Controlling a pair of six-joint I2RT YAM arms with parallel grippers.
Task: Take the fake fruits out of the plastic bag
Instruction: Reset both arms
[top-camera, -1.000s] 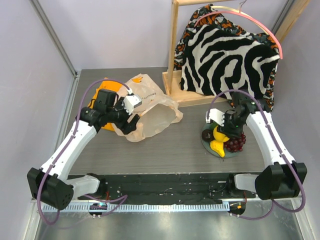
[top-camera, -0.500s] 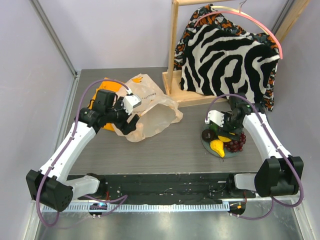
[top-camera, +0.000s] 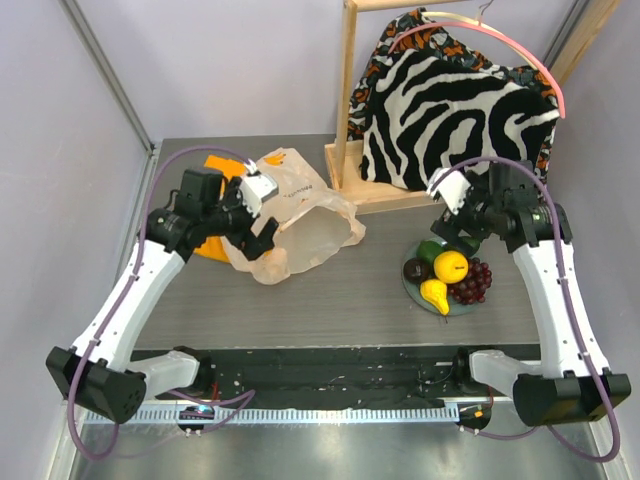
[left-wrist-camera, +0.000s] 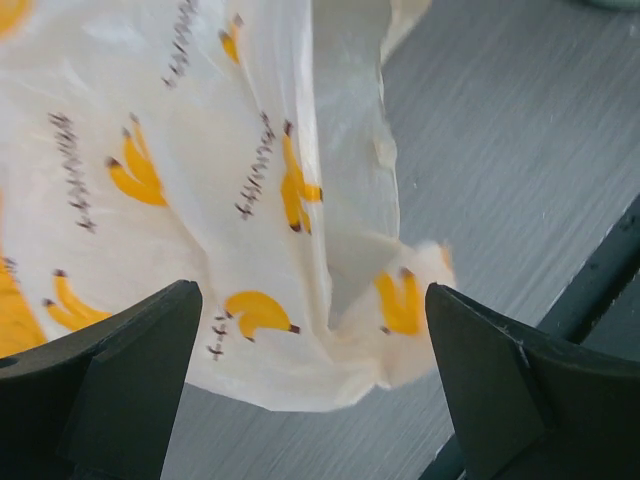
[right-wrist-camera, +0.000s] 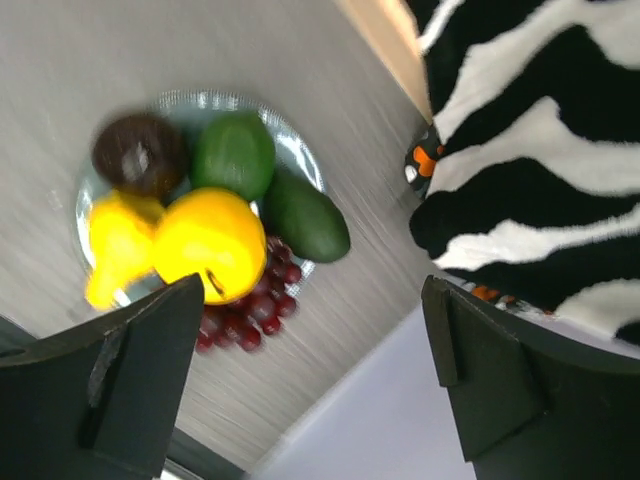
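Note:
The plastic bag (top-camera: 300, 215) lies crumpled on the table left of centre, white with orange banana prints (left-wrist-camera: 200, 150). My left gripper (top-camera: 268, 238) hangs open over the bag's near left corner; in the left wrist view that corner sits between the wide jaws (left-wrist-camera: 315, 340), touching neither. The fake fruits rest on a small plate (right-wrist-camera: 300, 150) at the right: lemon (top-camera: 450, 266), pear (top-camera: 435, 293), avocado (right-wrist-camera: 305, 215), a maroon fruit (top-camera: 416, 270) and grapes (top-camera: 473, 282). My right gripper (top-camera: 462, 240) hovers open above the plate's far edge, empty (right-wrist-camera: 310, 350).
A zebra-patterned garment (top-camera: 450, 110) hangs on a wooden rack (top-camera: 345, 100) at the back right, close to my right arm. An orange cloth (top-camera: 215, 165) lies behind and under the bag's left side. Pale lavender walls close in both sides.
The right gripper let go of the lemon on the plate, opened wide and rose toward the back. The left jaws opened wider and the left arm rose slightly.

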